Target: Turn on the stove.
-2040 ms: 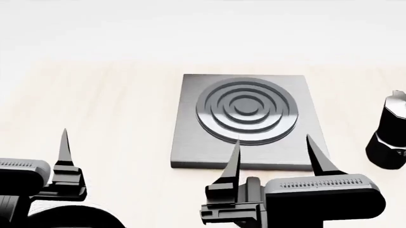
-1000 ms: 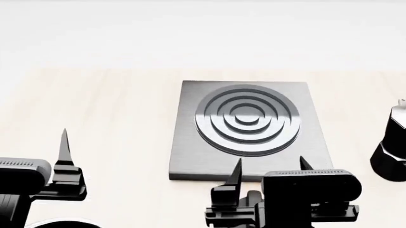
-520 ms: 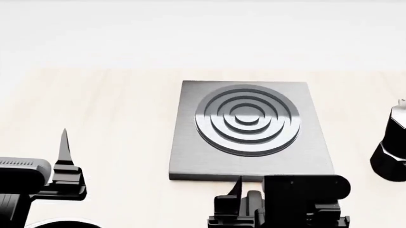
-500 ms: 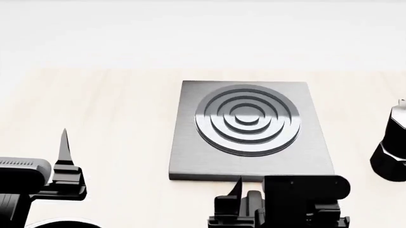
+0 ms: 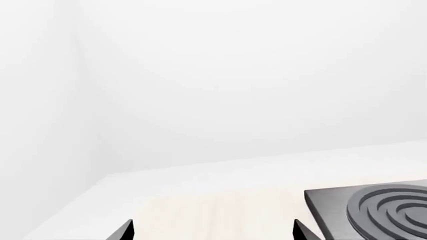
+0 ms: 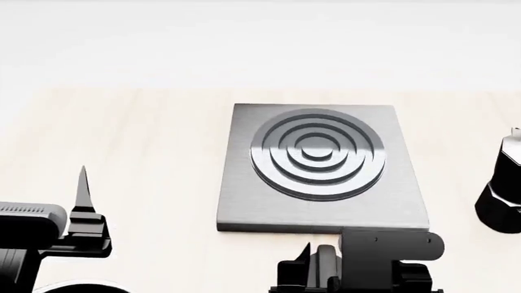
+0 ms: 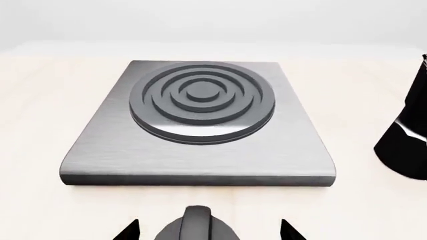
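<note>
The stove (image 6: 244, 201) is a square grey brushed-metal plate with a burner (image 6: 318, 152) of dark concentric rings, lying mid-table. In the right wrist view the stove plate (image 7: 200, 160) lies just beyond its round dark knob (image 7: 197, 225), which has a raised ridge. My right gripper (image 7: 207, 232) is open, one fingertip on either side of the knob and neither touching it. In the head view the right arm's body hides only part of the knob. My left gripper (image 5: 212, 233) is open over bare table, left of the stove's corner (image 5: 333, 210).
A black moka pot (image 6: 501, 195) stands to the right of the stove, also at the edge of the right wrist view as the moka pot (image 7: 407, 145). A white wall rises behind the light wooden table (image 6: 138, 140).
My right gripper has drawn back from the stove's front edge and sunk lower, so its fingers now mostly hide behind the wrist. The left arm has not moved.
</note>
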Tool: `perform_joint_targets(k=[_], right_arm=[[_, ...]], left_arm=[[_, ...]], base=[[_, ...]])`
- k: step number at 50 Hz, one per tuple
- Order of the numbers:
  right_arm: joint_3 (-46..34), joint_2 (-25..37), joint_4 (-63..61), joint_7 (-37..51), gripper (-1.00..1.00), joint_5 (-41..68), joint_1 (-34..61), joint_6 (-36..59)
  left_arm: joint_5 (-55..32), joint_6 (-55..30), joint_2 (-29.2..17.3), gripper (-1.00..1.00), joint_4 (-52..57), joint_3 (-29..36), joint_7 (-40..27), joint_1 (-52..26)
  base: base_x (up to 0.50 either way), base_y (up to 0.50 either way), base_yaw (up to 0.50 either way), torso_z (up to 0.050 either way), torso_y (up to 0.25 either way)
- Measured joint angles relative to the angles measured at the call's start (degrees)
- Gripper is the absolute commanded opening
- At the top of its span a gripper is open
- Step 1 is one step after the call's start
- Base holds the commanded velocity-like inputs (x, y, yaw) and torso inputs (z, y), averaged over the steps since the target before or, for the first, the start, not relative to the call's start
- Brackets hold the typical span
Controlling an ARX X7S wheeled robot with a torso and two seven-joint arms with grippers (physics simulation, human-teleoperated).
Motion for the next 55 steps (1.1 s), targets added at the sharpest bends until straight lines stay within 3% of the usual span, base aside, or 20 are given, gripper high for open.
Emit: perform_joint_targets(k=[55], right_arm=[[-0.7, 0.6, 8.1, 0.1, 1.00, 2.6, 1.2, 2.3]], left_arm=[[-0.8, 0.3, -0.9, 1.00, -0.9, 0.6, -1.3, -0.3]], base=[[0.00, 0.00, 0.00, 0.000, 0.000]])
